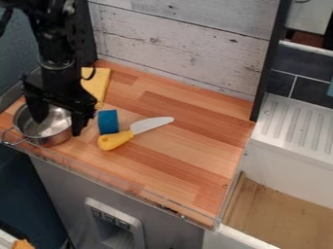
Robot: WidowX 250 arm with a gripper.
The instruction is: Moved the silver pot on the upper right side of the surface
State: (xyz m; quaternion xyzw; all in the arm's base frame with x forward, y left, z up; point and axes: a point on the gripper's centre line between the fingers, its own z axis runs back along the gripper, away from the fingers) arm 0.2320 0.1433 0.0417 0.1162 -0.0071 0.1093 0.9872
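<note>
Silver pot [46, 136] under the open-fingered gripper [58, 127], its rim seemingly between the fingertips.

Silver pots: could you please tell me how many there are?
1: the silver pot stands at the left end of the wooden surface, partly hidden by the end effector.

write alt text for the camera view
A black robot gripper hangs open over the right rim of a silver pot at the left end of a wooden counter. Right of the pot are a blue cylinder and a yellow-handled knife; a yellow item lies farther back.
</note>
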